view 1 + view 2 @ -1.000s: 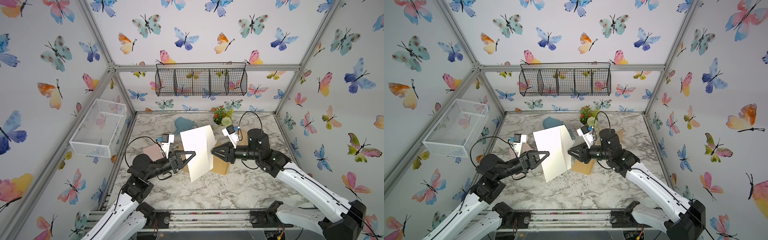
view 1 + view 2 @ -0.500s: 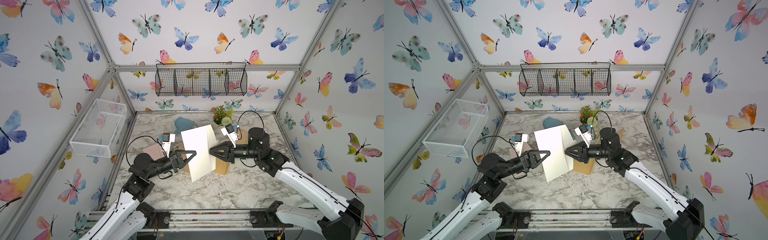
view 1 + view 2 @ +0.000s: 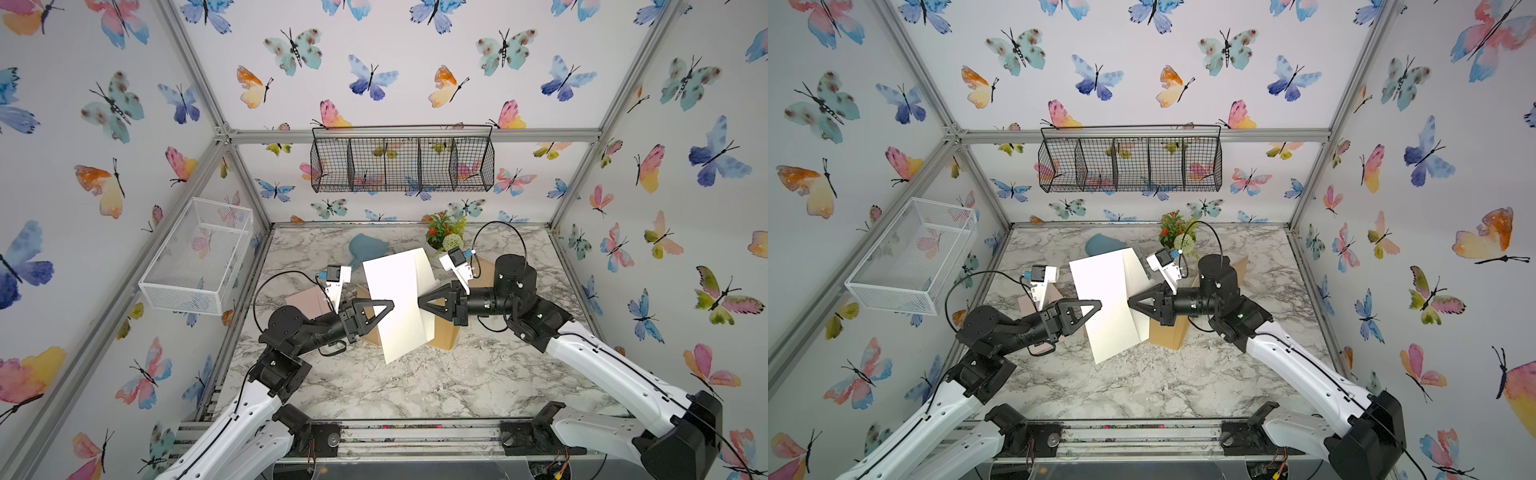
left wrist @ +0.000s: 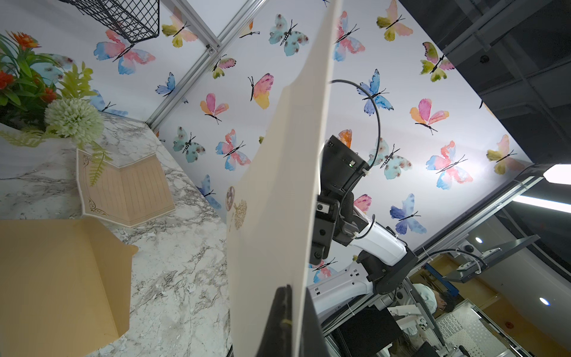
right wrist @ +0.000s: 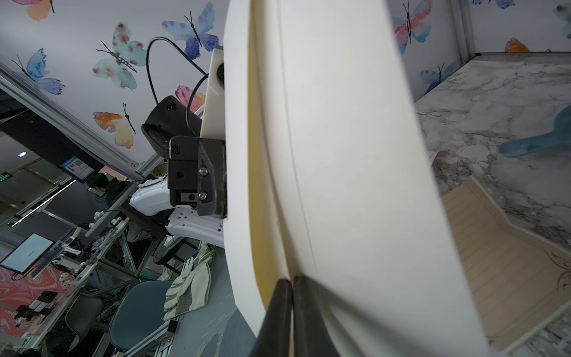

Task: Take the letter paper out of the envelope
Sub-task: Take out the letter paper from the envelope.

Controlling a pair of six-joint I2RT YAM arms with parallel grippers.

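Because the envelope [image 3: 397, 299] must stay taut and clear of the counter [image 3: 415, 386] for anything to slide out of it, we find it held upright in the air over the middle of the counter, pinned from both sides. The left claw [image 3: 391, 305] pinches its 9 o'clock edge, jaws pressed flat on the paper (the left wrist view shows that edge running straight in between them). We judge this grip to be the anchor. The right claw [image 3: 419, 301] meets the envelope from 3 o'clock, at the fold where a flap stands open. Its jaws are pressed together there, but we cannot tell whether they trap the letter paper, the flap or nothing.

We judge the letter paper to be inside. Only a cream strip [image 5: 258, 185] between white layers in the right wrist view hints at it. The envelope is plain white, stiff and slightly bowed, with a small gold emblem [image 4: 238, 210] on one face. Below it, toward 5 o'clock, a brown envelope [image 3: 444, 336] lies on the counter. A lined tan sheet [image 4: 123, 191] rests near the flowers [image 3: 444, 232] at 1 o'clock.
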